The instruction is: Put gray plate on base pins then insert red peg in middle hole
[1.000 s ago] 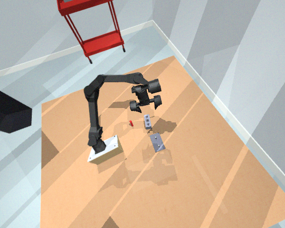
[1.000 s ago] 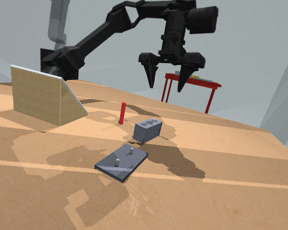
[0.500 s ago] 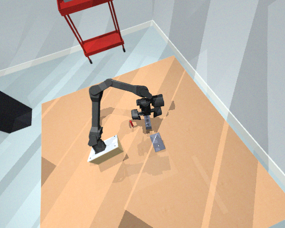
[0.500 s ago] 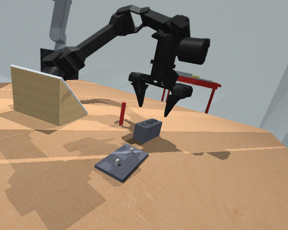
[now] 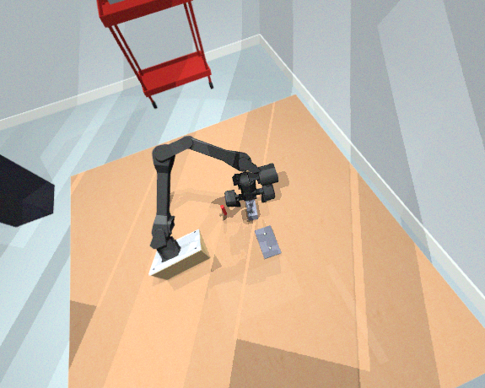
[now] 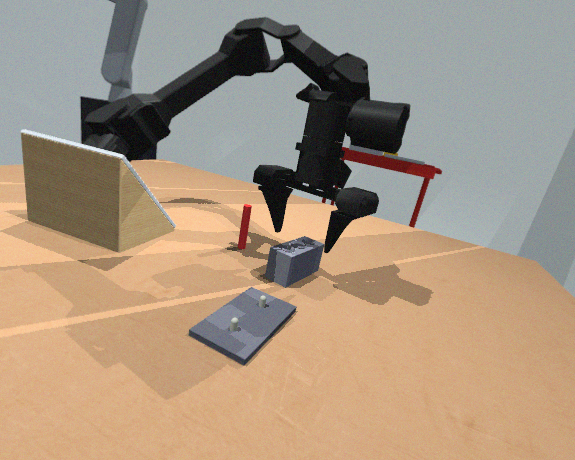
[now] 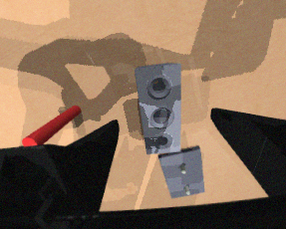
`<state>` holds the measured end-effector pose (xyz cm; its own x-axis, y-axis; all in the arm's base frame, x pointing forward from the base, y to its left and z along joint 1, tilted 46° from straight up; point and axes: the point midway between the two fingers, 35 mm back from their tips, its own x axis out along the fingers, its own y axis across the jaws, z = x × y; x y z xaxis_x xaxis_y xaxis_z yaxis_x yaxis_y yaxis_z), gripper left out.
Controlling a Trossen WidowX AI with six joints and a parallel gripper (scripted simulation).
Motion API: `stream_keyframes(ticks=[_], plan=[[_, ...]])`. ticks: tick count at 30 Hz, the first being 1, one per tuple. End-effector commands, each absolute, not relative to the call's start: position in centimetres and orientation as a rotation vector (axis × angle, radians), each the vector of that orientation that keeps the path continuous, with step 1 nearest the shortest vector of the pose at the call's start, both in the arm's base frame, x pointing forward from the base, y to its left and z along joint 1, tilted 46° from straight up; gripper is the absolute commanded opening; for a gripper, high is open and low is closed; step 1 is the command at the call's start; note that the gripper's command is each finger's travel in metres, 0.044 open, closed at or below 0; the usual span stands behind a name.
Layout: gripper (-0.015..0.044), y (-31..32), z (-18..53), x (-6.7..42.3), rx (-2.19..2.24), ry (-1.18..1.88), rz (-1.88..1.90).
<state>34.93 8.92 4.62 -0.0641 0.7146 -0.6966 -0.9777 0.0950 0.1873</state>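
The gray plate point(image 5: 251, 210) point(image 6: 294, 260) point(image 7: 158, 110) is a thick block with three holes on top, standing on the table. My gripper point(image 6: 303, 232) point(image 5: 250, 202) hangs open just above it, one finger on each side, touching nothing. The flat gray base point(image 5: 267, 241) point(image 6: 246, 323) point(image 7: 181, 173) with two pale pins lies on the table a little in front of the plate. The red peg point(image 5: 223, 211) point(image 6: 244, 226) point(image 7: 51, 126) stands upright on the table, left of the plate.
The arm's white-topped wooden mount point(image 5: 182, 253) point(image 6: 81, 190) stands to the left. A red cart point(image 5: 161, 46) point(image 6: 391, 165) stands on the floor beyond the table's far edge. A dark block point(image 5: 13, 190) is off the table at the left.
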Motion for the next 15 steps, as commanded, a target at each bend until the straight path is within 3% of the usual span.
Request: stream_keyframes(ticks=[1,15], plan=[[0.0440,9.3,4.1,34.9,-0.427,0.778,1.459],[0.0440,11.0,2.5,34.7,-0.426,0.778,1.460]])
